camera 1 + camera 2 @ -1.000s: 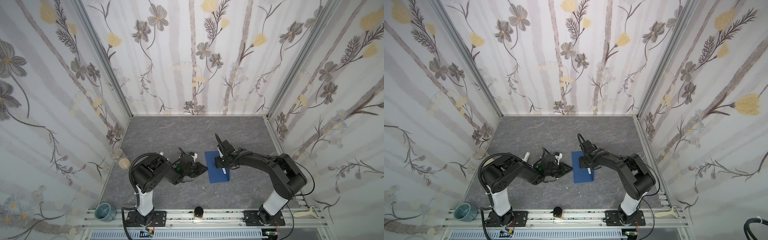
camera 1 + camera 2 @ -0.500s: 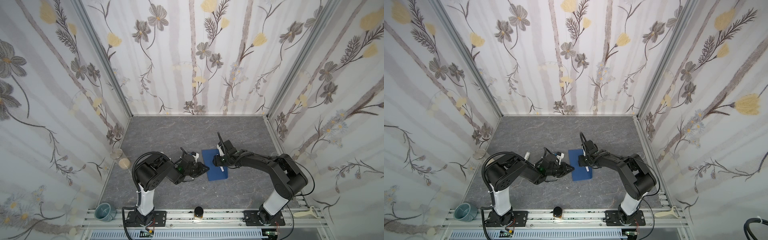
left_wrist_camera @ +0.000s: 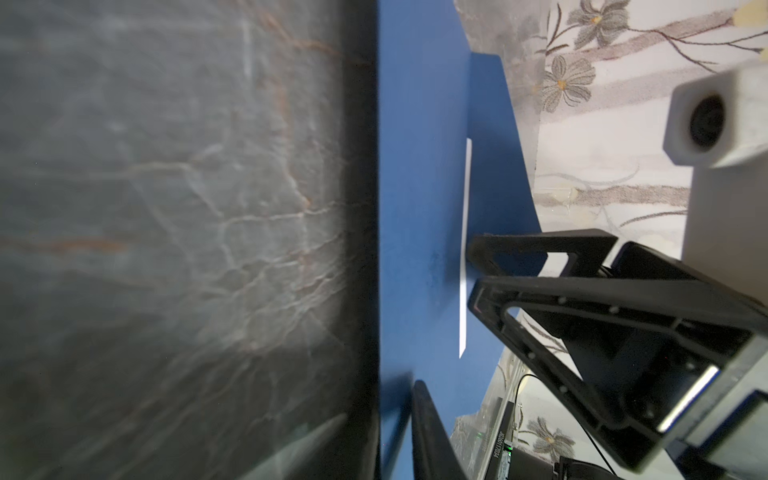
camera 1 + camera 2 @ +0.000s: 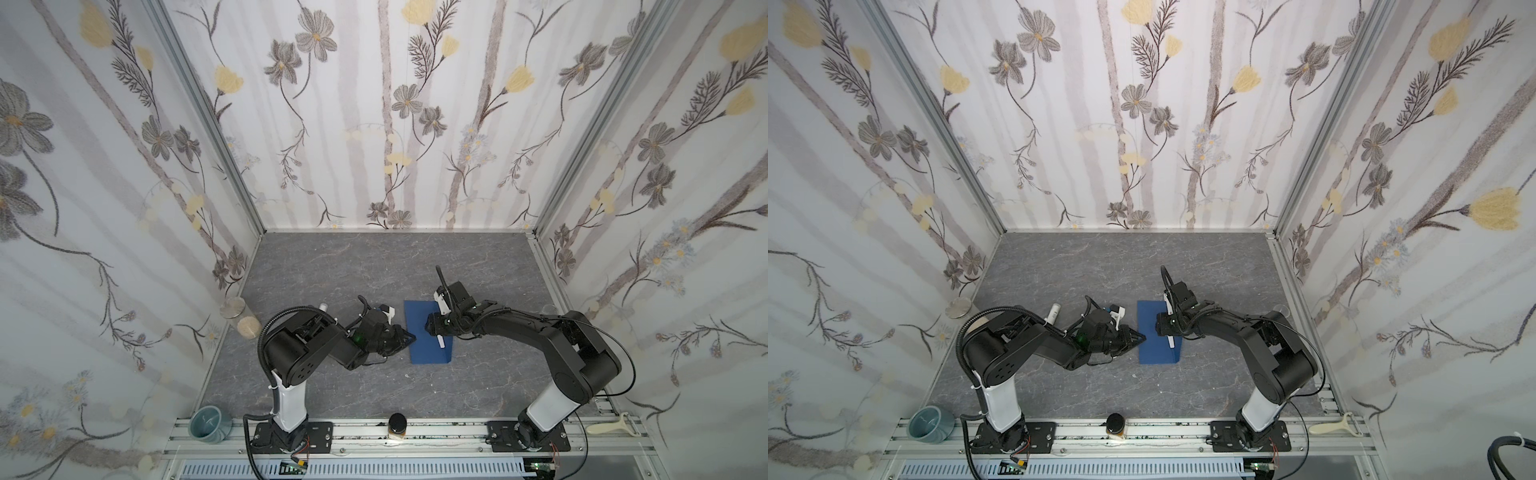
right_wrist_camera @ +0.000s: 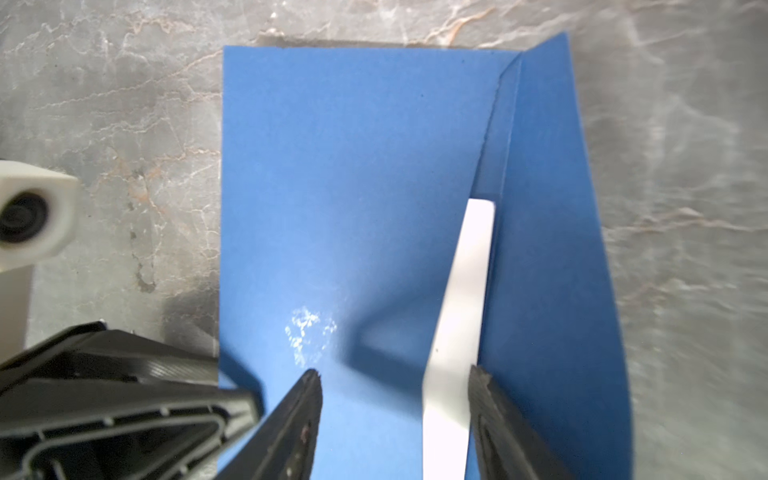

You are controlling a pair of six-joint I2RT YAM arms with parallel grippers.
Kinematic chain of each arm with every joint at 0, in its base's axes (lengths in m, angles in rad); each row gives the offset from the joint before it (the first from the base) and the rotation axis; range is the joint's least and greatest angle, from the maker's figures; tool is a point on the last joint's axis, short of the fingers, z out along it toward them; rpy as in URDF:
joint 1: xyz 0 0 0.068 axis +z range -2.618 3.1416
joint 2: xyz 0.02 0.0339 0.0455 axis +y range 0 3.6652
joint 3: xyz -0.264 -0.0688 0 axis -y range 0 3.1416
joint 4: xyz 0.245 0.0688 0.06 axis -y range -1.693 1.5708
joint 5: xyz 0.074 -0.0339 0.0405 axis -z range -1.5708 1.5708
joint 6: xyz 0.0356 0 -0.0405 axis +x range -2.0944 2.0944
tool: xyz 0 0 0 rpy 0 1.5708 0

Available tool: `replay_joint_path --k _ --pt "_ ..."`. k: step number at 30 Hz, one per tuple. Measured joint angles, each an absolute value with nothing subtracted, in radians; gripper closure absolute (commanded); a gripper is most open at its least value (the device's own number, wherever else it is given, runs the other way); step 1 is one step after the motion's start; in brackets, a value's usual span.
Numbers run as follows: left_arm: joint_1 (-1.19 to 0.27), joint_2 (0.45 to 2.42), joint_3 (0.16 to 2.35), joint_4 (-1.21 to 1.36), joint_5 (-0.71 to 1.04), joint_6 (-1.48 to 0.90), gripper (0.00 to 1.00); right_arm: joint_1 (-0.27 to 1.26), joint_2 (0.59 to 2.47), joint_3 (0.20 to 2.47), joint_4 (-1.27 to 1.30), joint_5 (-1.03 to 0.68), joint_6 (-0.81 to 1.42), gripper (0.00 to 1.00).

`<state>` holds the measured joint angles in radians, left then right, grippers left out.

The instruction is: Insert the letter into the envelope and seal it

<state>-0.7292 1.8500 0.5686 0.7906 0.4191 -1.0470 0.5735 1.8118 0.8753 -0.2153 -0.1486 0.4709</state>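
letter (image 5: pixel 461 311) mostly in – just a white sliver shows by the fold of flap (image 5: pixel 552 208). envelope (image 4: pixel 424 332) flat on bench (image 4: pixel 353 266), flap up, not sealed yet. L fingers (image 4: pixel 400 333) look pinched on its edge; R fingers (image 5: pixel 309 399) spread, empty, straddling sliver. shiny smear (image 5: pixel 309 332) – R wrist view only.

Both top views looked down from high front, sharing whole scene. Wrist views sat close, sharing envelope (image 3: pixel 415 166).
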Motion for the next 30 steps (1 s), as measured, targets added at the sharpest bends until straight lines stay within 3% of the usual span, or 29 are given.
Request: replay_joint_path --k 10,30 --pt "-0.742 1.755 0.651 0.537 0.314 -0.941 0.82 0.574 1.801 0.894 -0.247 -0.123 0.481 0.39" --pt "-0.785 1.925 0.840 0.505 0.311 -0.889 0.83 0.562 1.750 0.896 -0.266 -0.124 0.496 0.47"
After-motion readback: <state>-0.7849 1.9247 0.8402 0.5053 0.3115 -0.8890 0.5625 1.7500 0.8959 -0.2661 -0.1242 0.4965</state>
